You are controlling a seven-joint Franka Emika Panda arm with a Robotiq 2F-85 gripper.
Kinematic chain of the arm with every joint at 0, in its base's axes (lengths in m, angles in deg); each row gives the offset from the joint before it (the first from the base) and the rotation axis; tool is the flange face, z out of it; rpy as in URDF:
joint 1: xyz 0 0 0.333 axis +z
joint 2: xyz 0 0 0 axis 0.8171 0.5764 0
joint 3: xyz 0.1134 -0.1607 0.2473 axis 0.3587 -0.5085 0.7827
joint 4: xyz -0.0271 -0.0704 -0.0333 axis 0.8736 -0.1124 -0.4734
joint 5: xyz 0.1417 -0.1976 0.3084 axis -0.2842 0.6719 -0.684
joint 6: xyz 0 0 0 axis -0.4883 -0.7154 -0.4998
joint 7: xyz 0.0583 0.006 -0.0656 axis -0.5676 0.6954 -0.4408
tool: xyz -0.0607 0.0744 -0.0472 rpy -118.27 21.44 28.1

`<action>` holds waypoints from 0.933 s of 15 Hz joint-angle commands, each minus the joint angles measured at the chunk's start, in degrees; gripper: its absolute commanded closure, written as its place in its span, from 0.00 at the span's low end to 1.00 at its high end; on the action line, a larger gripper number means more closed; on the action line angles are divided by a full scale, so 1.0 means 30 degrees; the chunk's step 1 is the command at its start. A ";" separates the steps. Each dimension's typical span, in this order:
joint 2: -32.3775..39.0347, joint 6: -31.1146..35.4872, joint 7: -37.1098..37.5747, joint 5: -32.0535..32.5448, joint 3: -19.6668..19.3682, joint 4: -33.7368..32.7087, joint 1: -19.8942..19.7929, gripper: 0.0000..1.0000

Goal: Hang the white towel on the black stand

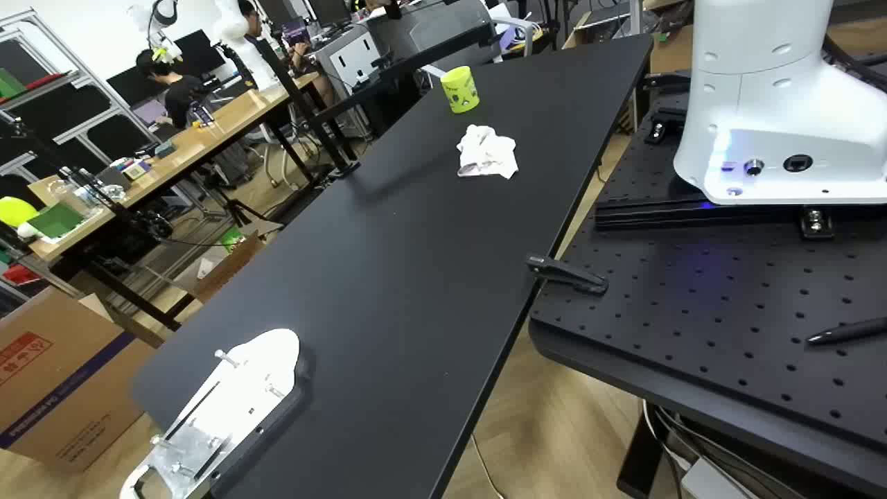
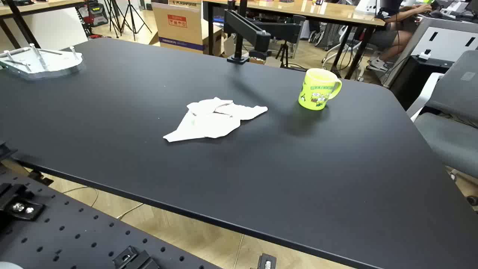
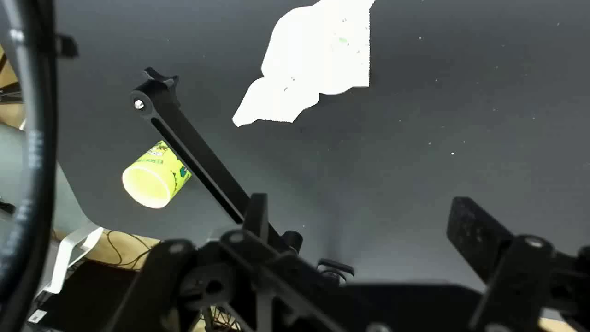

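Spread wide, the claw [image 3: 364, 221] is seen in the wrist view, its two fingers [image 3: 472, 230] held well apart. The white towel [image 2: 209, 123] is laid crumpled on the black table [image 2: 336, 179], folded over itself toward the far side, with one corner drawn out to the near left and another to the right. The black stand [image 2: 246, 30], a post with a jointed arm, is fixed at the far edge, and the towel is placed apart from its foot, on the near side. To the towel's right a yellow-green mug [image 2: 317, 89] with printed cartoon figures is set upright, its handle turned right. At the far left a pale plate [image 2: 41, 61] with raised pegs is rested.

The tabletop is dark and matte, dotted with pale specks in the wrist view and softly shadowed beside the mug. Its near edge is parted from a perforated board [image 2: 86, 228] by a gap where the wood-toned floor [image 2: 186, 231] is shown. On that board, in an exterior view, the white robot base [image 1: 776, 118] is mounted.

Beyond the table, a cardboard box [image 2: 183, 33] is seen left of the stand, and a wooden desk [image 2: 295, 9] is stretched across the far side. A grey chair [image 2: 453, 93] is placed at the right. In an exterior view, a person in black [image 1: 181, 97] is seen near the desk.
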 commanded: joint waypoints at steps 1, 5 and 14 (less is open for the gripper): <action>0.0047 -0.0068 0.0183 0.0246 -0.0305 -0.0035 0.0323 0.00; 0.0047 -0.0068 0.0182 0.0245 -0.0305 -0.0035 0.0323 0.00; 0.1979 0.4632 0.2971 0.2387 0.0352 0.0283 -0.1892 0.00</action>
